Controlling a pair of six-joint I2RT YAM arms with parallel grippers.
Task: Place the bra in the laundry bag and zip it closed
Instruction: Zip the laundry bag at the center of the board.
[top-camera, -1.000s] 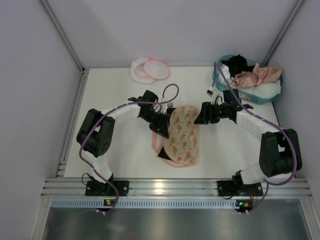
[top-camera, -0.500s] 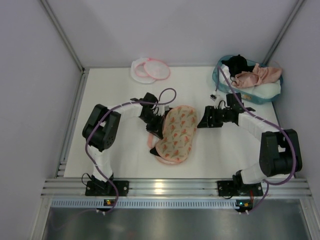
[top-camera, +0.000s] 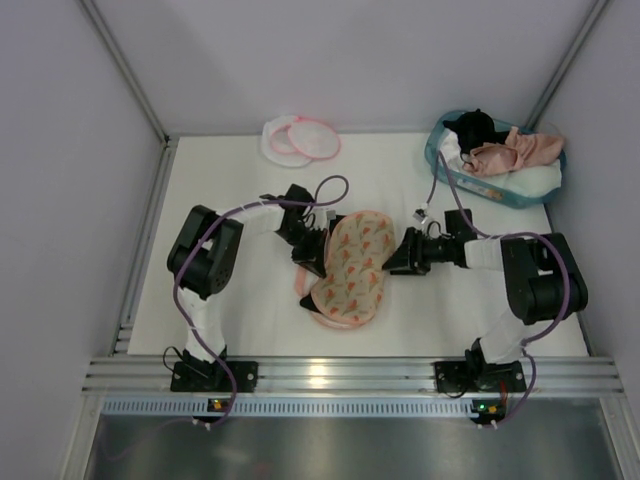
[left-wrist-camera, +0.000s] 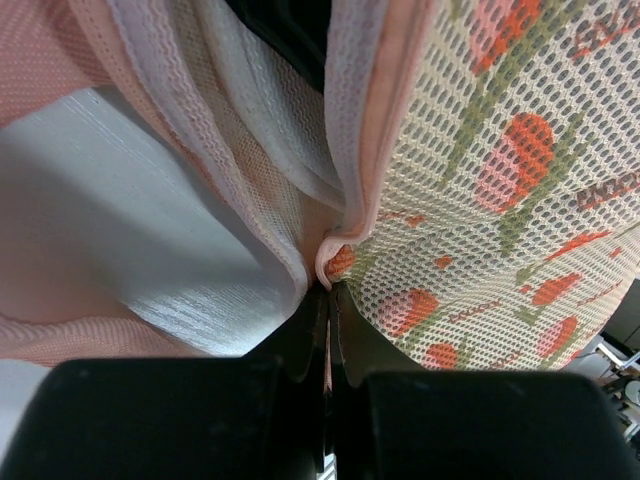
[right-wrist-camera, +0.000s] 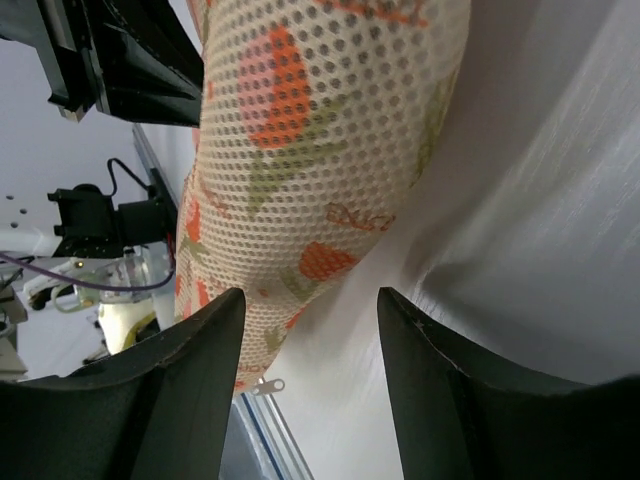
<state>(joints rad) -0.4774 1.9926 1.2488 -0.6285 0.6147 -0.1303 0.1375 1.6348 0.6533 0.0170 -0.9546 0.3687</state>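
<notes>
The left arm (top-camera: 205, 262) and right arm (top-camera: 540, 285) are wearing white sleeves between chunky black joints, each trailing a thin purple cable (top-camera: 344, 186). Matte black fingers (right-wrist-camera: 170, 400) are showing smooth rounded edges. Green and orange lights (top-camera: 213, 404) are glowing by the black bases (top-camera: 205, 375).

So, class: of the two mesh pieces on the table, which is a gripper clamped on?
The orange-printed laundry bag at the centre, its trim pinched by the left gripper; the white mesh piece lies alone at the far edge.

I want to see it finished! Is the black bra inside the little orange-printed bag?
Yes, in. The bra lies in the open laundry bag at the centre of the table.
</notes>
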